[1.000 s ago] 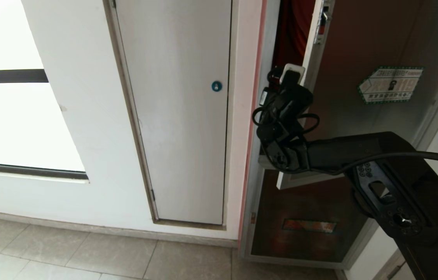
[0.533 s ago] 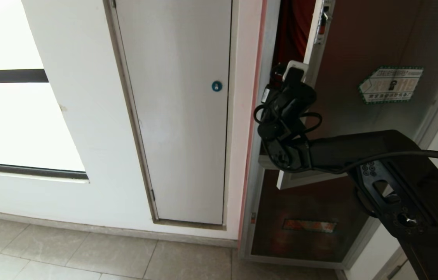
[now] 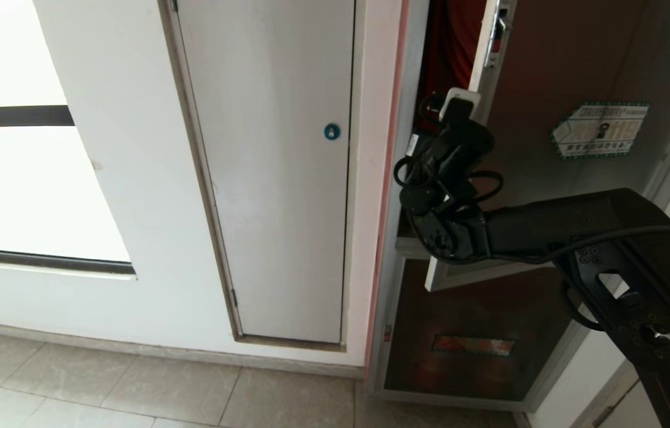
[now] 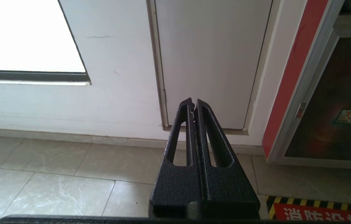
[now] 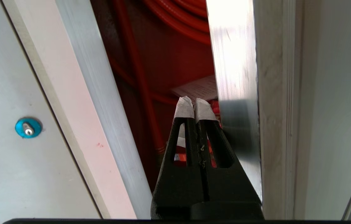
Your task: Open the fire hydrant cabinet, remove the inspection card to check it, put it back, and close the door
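Fire hydrant cabinet (image 3: 409,119) at 1 o'clock in head view: silver metal frame, red interior; red hose coil (image 5: 175,18) and white printed card (image 5: 198,88) inside. Door (image 3: 554,65) ajar, dark tinted glass, brushed silver edge, green-edged white sticker (image 3: 600,129). Right gripper (image 5: 194,104) clenched, empty, white-taped tips in gap, just beside door edge. Left gripper (image 4: 193,104) clenched, empty, over tiled floor (image 4: 54,174). White panel door (image 3: 269,166), blue lock (image 3: 331,131), at 12 o'clock.

Hose coil (image 5: 178,18) behind door (image 3: 554,71)
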### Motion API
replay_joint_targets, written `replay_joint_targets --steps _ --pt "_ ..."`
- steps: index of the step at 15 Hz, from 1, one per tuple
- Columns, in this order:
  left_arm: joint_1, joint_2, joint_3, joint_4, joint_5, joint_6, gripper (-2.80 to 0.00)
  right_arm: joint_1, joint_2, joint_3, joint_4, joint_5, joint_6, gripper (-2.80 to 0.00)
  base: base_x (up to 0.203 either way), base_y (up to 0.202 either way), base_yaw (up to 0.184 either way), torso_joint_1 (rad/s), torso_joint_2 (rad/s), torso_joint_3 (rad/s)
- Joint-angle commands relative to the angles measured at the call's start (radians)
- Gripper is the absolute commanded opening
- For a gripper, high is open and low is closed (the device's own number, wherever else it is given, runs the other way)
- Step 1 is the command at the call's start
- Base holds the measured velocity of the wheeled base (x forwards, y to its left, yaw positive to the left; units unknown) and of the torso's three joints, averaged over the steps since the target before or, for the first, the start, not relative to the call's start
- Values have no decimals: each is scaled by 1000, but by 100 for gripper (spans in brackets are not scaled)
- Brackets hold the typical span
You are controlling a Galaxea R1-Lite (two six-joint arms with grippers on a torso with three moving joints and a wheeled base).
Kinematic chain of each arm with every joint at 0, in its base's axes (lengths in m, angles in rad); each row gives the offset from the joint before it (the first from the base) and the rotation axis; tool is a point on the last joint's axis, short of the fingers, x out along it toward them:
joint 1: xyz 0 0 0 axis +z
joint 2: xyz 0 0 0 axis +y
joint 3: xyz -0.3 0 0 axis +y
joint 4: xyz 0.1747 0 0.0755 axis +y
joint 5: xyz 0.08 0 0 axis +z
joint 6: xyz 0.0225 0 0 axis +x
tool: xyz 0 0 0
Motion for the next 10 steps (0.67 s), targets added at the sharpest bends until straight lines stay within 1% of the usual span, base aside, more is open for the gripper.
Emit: replay_joint_targets --steps 1,10 --pt "0 0 6 -1 0 1 -280 1 -37 28 -8 -10 -2 -280 0 0 0 0 0 0" --pt "0 1 6 -1 0 1 -280 2 -165 251 -97 -46 -2 -280 0 0 0 0 0 0"
